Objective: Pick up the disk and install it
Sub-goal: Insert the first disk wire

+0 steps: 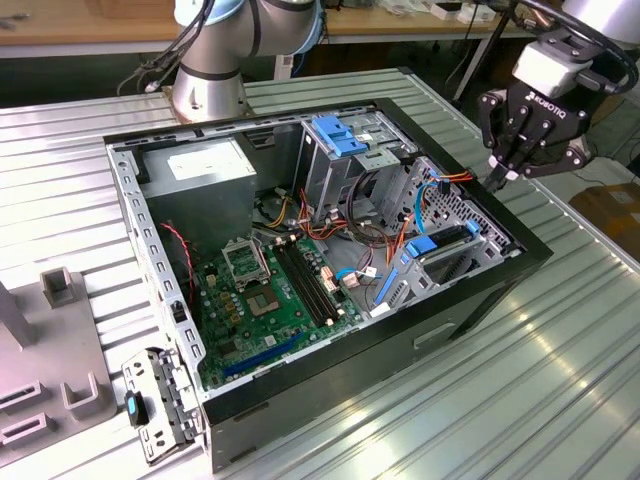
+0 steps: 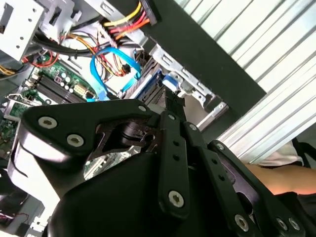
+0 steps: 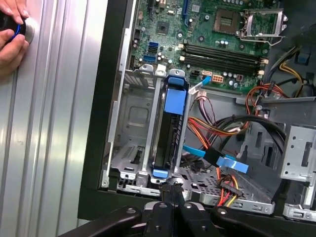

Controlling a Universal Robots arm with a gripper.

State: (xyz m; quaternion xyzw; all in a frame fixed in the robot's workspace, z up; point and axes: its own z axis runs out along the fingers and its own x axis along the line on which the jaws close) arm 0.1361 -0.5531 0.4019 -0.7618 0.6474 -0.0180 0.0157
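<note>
The disk (image 3: 169,129) stands on edge in a slot of the metal drive cage (image 3: 129,129) inside the open computer case (image 1: 330,375). Its light-blue rail and tab (image 3: 176,100) face outward; the same blue rail (image 1: 433,244) shows in the exterior view near the case's wall on that view's right. My gripper (image 1: 500,176) hovers above that wall, just beyond the disk's end. In both wrist views the fingertips (image 3: 173,190) (image 2: 173,101) meet, shut, with nothing between them. The gripper and the disk are apart.
The case holds a green motherboard (image 1: 270,290), bundled cables (image 3: 222,129), a grey power supply (image 1: 205,165) and a blue latch (image 1: 335,135). A person's hand (image 3: 12,29) rests on the ribbed metal table (image 1: 560,350). A loose bracket (image 1: 160,405) and grey fixtures (image 1: 50,350) lie at the exterior view's left.
</note>
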